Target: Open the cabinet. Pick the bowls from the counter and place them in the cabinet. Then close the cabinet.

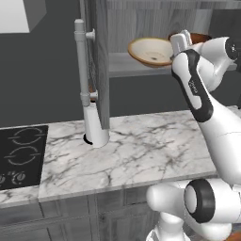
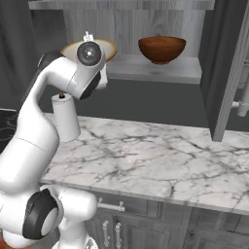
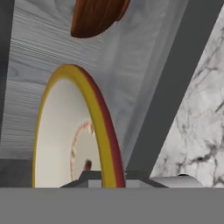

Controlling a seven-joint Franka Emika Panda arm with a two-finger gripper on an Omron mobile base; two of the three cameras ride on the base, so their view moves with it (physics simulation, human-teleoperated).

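Shallow cream bowl (image 1: 151,51) with tan rim, reddish pattern inside, held just above the grey cabinet shelf (image 2: 160,68), pinched at its rim by the closed end effector (image 1: 179,44). Just beyond it, glossy reddish-brown bowl (image 2: 162,48). Below, white marble countertop (image 2: 146,155).

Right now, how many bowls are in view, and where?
2, one on the cabinet shelf, one held just above it. The cream bowl is to the left, right by the claw. The reddish-brown bowl sits to the right. None on the counter.
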